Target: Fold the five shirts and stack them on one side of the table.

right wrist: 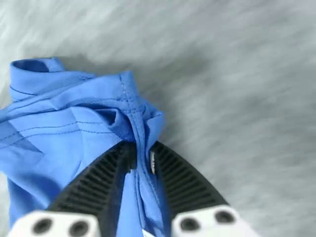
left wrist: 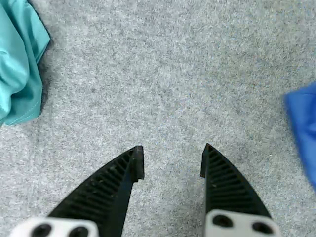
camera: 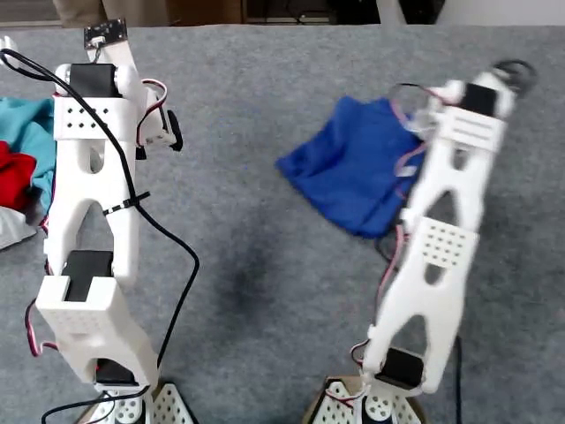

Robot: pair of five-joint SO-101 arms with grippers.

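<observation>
A blue shirt (camera: 353, 168) hangs bunched over the grey table at centre right. My right gripper (right wrist: 140, 153) is shut on a fold of the blue shirt (right wrist: 74, 128), pinching the cloth between its black fingers. The right arm (camera: 441, 230) covers part of the shirt in the high view. My left gripper (left wrist: 172, 159) is open over bare grey felt, with nothing between its fingers. A teal shirt (left wrist: 19, 64) lies to one side of it and the blue shirt's edge (left wrist: 303, 128) shows on the other. At the table's left edge, a teal shirt (camera: 26, 124) lies in a pile.
The pile at the left edge also holds a red garment (camera: 13, 177) and a pale one (camera: 13, 228). The left arm (camera: 88, 194) with its black cable stands next to the pile. Grey felt (camera: 265, 265) covers the middle of the table.
</observation>
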